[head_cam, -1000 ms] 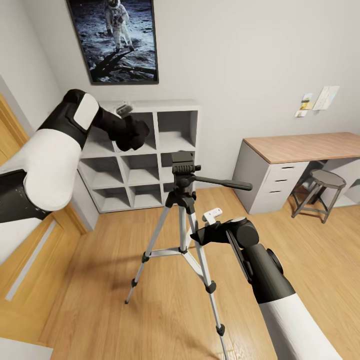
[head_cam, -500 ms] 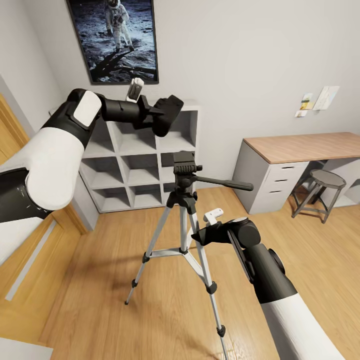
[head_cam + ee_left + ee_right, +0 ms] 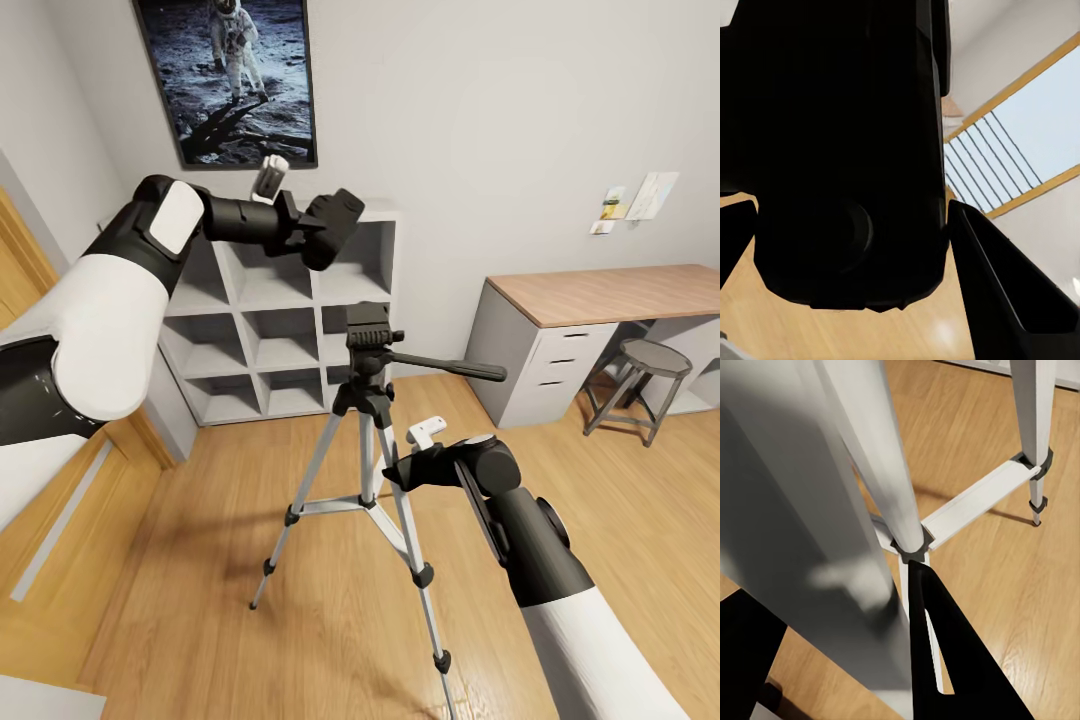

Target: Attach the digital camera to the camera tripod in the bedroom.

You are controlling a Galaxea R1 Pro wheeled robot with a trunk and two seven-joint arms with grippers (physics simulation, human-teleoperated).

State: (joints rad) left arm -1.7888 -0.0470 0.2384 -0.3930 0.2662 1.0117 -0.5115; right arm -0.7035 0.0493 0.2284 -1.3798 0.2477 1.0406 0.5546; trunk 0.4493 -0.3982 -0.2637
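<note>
Camera tripod (image 3: 368,420): silver-grey legs, black clamps, feet, head and pan handle. Digital camera (image 3: 847,150): plain black body. Floor (image 3: 250,620): light wood plank grain. Walls (image 3: 500,120): pale grey. Cube shelf (image 3: 290,330): light grey. Desk (image 3: 600,292): wood-tone top on grey drawers. Poster (image 3: 228,75): black-and-white moon scene, black frame. Robot arms: white with black segments.

- Left arm (image 3: 110,300) raised, forearm stretched level, its gripper (image 3: 332,225) clamped on a black camera (image 3: 847,150).
- Right arm (image 3: 560,590) low, reaching forward, its gripper (image 3: 400,470) with fingers (image 3: 952,652) spread around a tripod leg (image 3: 870,472).
</note>
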